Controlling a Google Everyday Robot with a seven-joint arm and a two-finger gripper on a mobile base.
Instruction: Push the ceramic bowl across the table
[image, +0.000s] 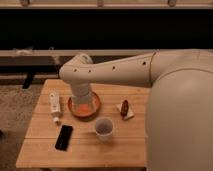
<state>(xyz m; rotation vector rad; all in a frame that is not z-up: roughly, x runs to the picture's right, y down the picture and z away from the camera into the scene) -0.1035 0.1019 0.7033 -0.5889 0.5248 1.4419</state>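
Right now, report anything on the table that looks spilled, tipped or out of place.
Nothing looks spilled or broken. The white tube lies on its side on the table, left of the ceramic bowl, which may be deliberate. The white cup stands upright. The pincer is well above the bowl.

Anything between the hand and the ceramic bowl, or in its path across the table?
Nothing between: the hand sits over the ceramic bowl. In view, a white tube lies just left of it, a white cup front-right.
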